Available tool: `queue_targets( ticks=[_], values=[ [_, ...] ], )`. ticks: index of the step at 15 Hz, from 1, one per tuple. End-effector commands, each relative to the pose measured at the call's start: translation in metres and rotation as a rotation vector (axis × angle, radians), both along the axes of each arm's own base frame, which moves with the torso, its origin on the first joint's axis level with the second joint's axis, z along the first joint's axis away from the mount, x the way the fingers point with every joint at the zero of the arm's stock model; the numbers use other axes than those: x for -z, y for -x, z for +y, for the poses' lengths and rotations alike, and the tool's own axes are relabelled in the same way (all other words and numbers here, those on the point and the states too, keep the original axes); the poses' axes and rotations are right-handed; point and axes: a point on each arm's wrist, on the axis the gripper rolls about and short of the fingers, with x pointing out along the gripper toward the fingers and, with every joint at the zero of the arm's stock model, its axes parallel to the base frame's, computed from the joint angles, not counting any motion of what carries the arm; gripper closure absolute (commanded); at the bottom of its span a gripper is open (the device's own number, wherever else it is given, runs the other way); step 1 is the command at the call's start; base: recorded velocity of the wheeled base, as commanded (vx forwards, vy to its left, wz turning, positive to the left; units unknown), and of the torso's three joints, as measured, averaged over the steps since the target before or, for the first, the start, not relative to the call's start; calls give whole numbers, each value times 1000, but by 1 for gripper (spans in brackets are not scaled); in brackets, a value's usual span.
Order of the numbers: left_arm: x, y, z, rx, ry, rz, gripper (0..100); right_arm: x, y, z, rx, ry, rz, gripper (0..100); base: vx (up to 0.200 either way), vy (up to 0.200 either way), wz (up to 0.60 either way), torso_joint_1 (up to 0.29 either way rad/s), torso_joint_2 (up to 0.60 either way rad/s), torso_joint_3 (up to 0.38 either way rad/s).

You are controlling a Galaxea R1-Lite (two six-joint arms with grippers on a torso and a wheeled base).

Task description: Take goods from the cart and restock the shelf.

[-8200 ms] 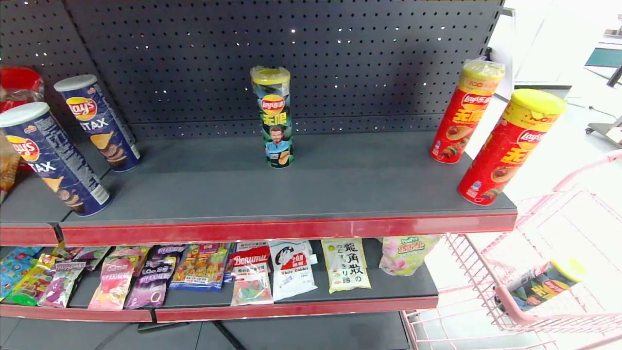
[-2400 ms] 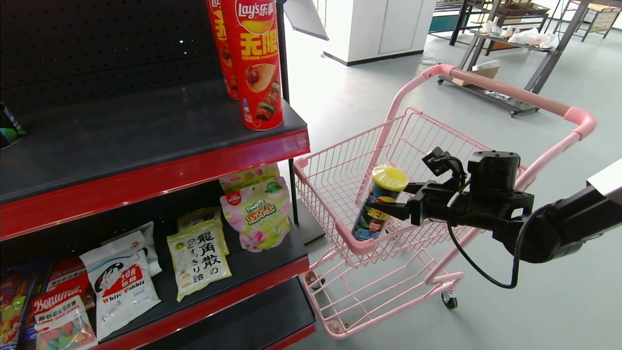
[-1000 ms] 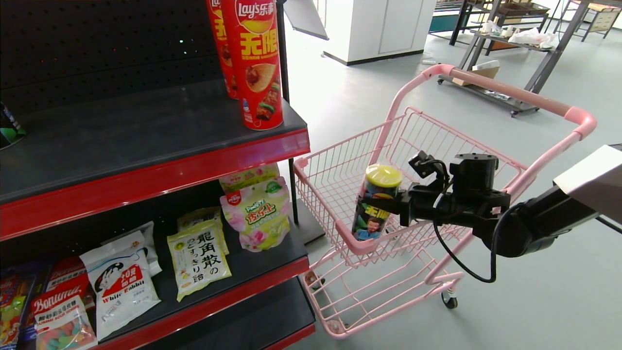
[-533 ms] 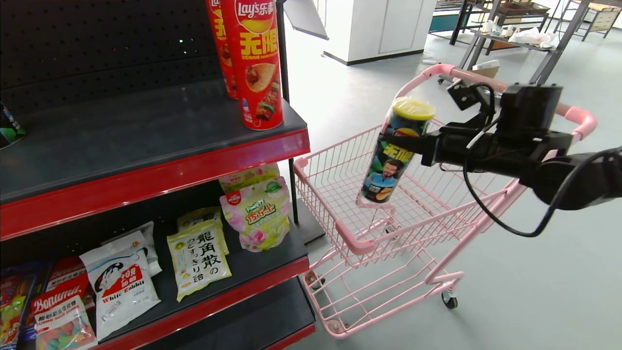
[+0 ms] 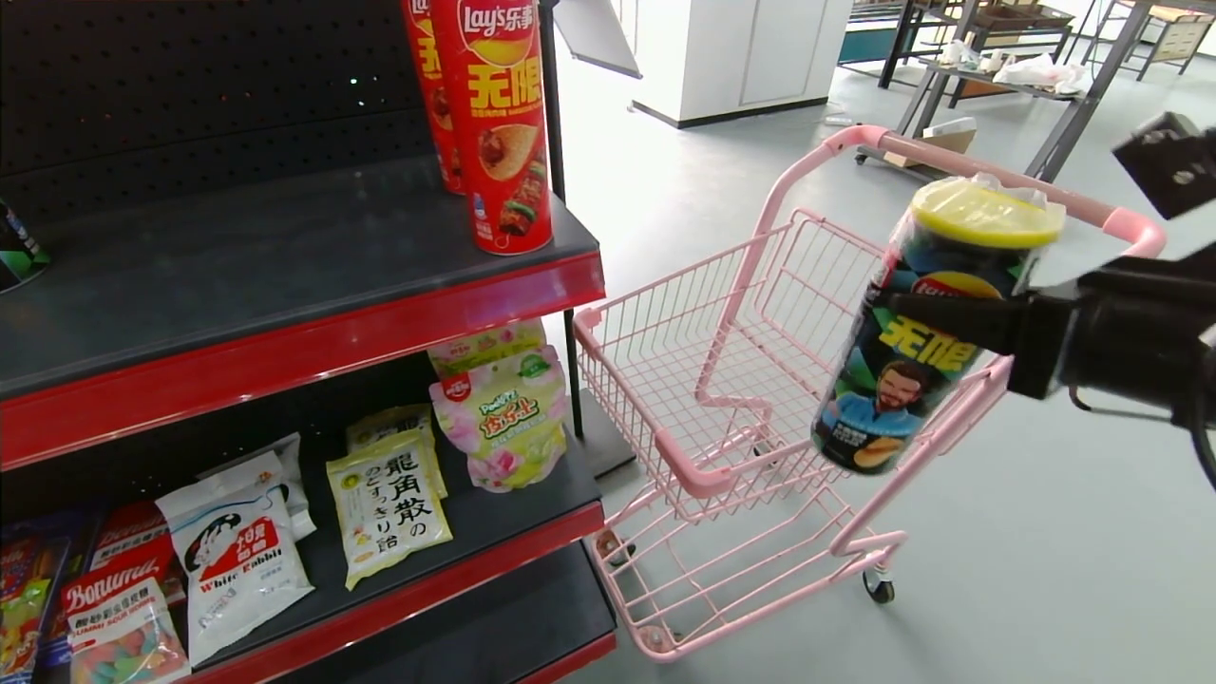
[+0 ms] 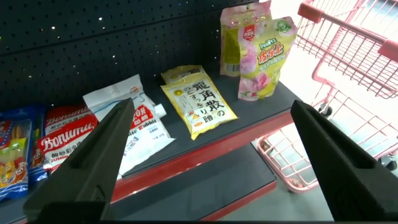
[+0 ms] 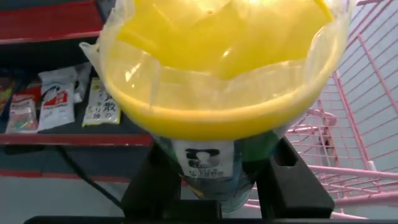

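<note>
Right gripper (image 5: 926, 318): clenched around the chips can (image 5: 879, 408), gripping its upper body just below the yellow lid. In the right wrist view both fingers (image 7: 155, 186) press against opposite sides of the can (image 7: 224, 68).
Chips can: held in the air, nearly upright with the lid tipped slightly away from the shelf. In the head view it overlaps the cart's rail on the side away from the shelf. It touches neither the basket nor the shelf. A clear film appears to cover the lid.
Cart (image 5: 722, 475): pink wire basket on wheels, standing just beside the end of the shelf unit.
Upper shelf (image 5: 237, 275): dark board with a red front edge. Two red cans (image 5: 499, 123) stand upright at its cart-side end. A dark object (image 5: 14, 252) at the opposite edge is cut off by the frame; its kind cannot be told.
Lower shelf (image 5: 494, 546): carries snack bags (image 5: 389, 503) lying side by side.
Left gripper (image 6: 208, 165): fingers spread wide and holding nothing, positioned in front of the lower shelf (image 6: 205, 155), with the snack bags (image 6: 199, 102) visible between them.
</note>
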Motion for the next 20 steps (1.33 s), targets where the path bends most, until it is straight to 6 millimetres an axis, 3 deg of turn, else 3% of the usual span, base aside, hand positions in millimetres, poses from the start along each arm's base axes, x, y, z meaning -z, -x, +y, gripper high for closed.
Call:
queue_targets(
  ticks=[1,4,10,20],
  values=[
    [0,0,0,1,0,1,0,-4,39,0,-91,-10,-52,100,0,0,0,0,0,0],
    [0,0,0,0,0,1,0,7,23,12,-126,25,-1,100,0,0,0,0,0,0],
    [0,0,0,-2,0,1,0,10,25,10,-130,69,-19,100,0,0,0,12,-36,-27],
    [0,0,0,-2,0,1,0,6,12,19,-162,124,-58,100,0,0,0,157,-509,-344]
  ],
)
